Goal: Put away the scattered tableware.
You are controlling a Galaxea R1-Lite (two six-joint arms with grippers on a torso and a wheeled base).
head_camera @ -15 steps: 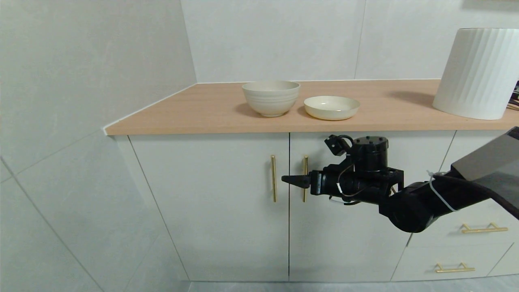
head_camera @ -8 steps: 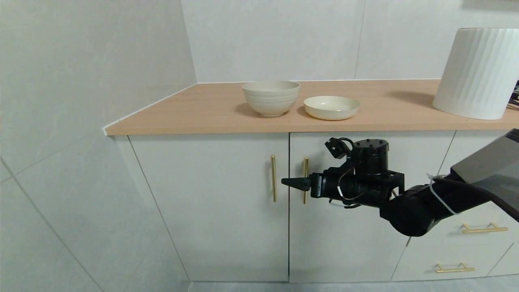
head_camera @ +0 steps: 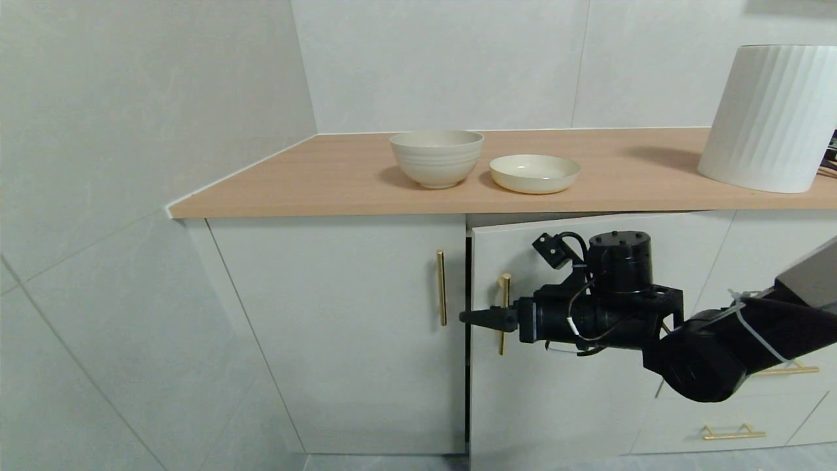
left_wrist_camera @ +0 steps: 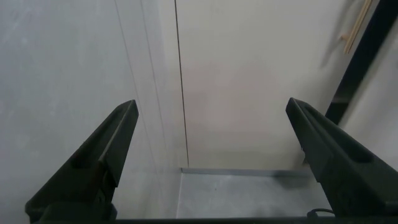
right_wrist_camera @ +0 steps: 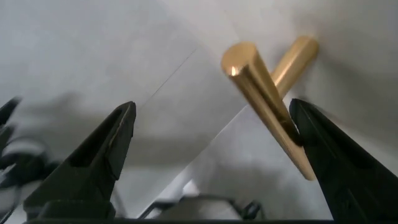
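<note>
Two spread, unclenched fingers (right_wrist_camera: 93, 162) of the right gripper (head_camera: 473, 318) straddle the ajar door's (head_camera: 556, 405) brass handle (head_camera: 504, 294), whose long axis runs twelve to six o'clock.

Soft, even, bright light; the bowl (head_camera: 437, 157) and plate (head_camera: 535, 173) cast faint shadows on the counter (head_camera: 314, 183); the brass handle (right_wrist_camera: 267, 106) glints.
</note>
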